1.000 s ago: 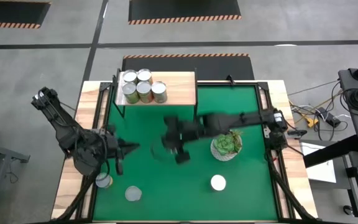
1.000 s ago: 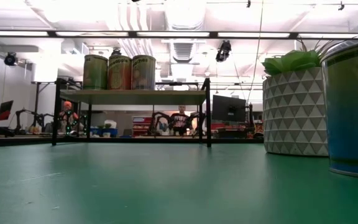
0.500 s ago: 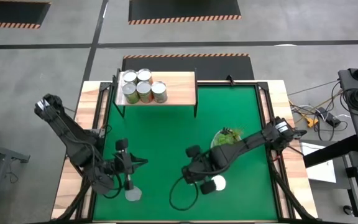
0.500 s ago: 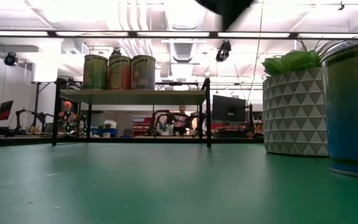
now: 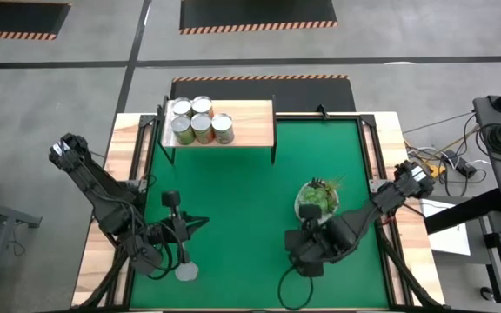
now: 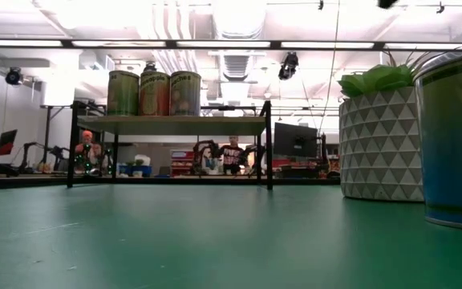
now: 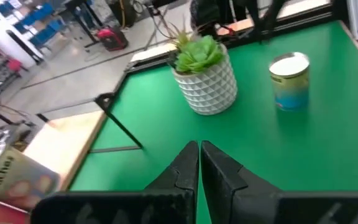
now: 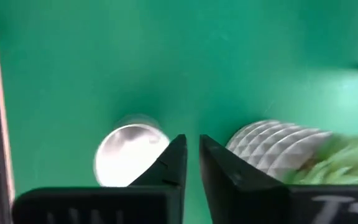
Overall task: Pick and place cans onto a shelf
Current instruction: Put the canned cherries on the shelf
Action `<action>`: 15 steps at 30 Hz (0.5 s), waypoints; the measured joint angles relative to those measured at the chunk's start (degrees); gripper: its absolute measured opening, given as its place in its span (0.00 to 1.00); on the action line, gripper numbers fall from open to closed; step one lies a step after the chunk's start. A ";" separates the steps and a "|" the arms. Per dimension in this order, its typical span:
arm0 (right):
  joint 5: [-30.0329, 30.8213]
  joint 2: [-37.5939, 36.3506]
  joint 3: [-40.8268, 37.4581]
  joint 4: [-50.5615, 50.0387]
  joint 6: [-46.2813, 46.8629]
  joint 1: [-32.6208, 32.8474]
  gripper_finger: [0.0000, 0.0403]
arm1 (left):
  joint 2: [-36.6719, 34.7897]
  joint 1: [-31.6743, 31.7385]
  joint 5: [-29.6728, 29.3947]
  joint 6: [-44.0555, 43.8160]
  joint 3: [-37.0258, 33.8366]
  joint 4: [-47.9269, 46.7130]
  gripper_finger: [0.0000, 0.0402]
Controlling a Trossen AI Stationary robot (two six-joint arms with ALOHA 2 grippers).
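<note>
Mat [image 5: 233, 200] first, since it fills the table: we see it green, with the shelf [image 5: 250, 122] standing at its far edge. On the shelf's left part five cans [image 5: 200, 122] already sit in a tight cluster, so we judge more than half the job done. Next in size, the white plant pot [image 5: 317, 202] stands on the right half of the mat, no part of the task.

Our right arm reaches in from the right edge; its right gripper [image 8: 191, 158] hangs above the blue can [image 7: 289, 81] just beside the pot, jaws only a narrow slit apart and holding nothing. The can's silvery top [image 8: 129, 152] shows beneath the fingers. Our left gripper [image 7: 199, 163] hovers high at the near left, jaws pressed together and empty, near a loose can [image 5: 186, 271] on the mat.

We count two cans left to shelve in plain sight; any others are hidden from us.
</note>
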 joint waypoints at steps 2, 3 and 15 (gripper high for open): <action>-0.02 0.46 -0.56 0.16 2.36 1.09 0.13 | -0.34 0.16 -0.86 0.29 0.00 0.04 0.00; -0.02 0.66 -0.75 0.20 3.12 1.63 0.17 | -0.45 0.37 -1.66 0.29 0.04 0.00 0.00; 3.57 0.88 -5.75 0.40 6.79 8.45 0.60 | -0.73 1.07 -3.98 -1.39 0.39 -0.35 0.00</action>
